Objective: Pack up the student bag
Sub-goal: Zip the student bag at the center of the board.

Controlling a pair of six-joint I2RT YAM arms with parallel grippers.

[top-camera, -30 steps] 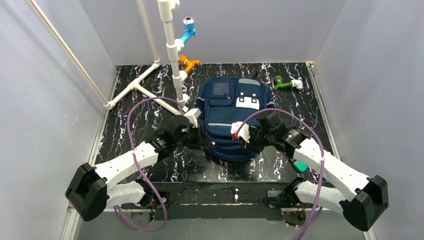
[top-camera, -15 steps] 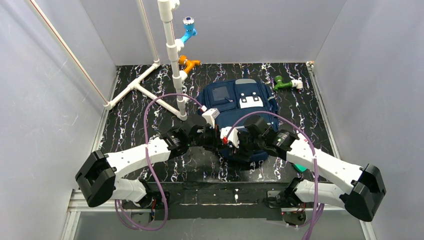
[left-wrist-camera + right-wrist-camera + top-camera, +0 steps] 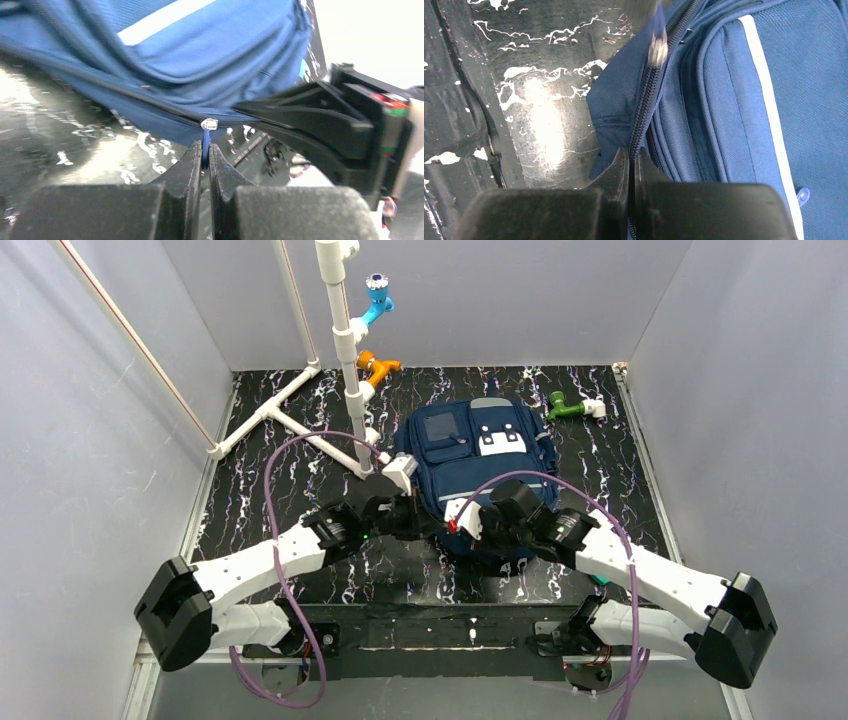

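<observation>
The student bag (image 3: 470, 455), navy blue with a grey stripe and a white dotted patch, lies front up in the middle of the black marbled table. Both grippers meet at its near end. My left gripper (image 3: 205, 147) is shut on the blue zipper pull (image 3: 205, 137), which hangs from the silver slider (image 3: 209, 123). In the top view the left gripper (image 3: 428, 524) sits just left of the right gripper (image 3: 462, 530). My right gripper (image 3: 633, 152) is shut on the bag's zipper seam (image 3: 644, 107), with the slider (image 3: 657, 50) further along the seam. The zipper looks closed.
A white pipe stand (image 3: 345, 350) rises at the back left, with a blue fitting (image 3: 378, 300) and an orange fitting (image 3: 378, 367) on it. A green fitting (image 3: 568, 408) lies at the back right. Grey walls enclose the table on three sides.
The right gripper has moved left and shut on the zipper seam. The left arm swung right with the pull, then back a little. The bag's near end has bunched and the bag has turned slightly.
</observation>
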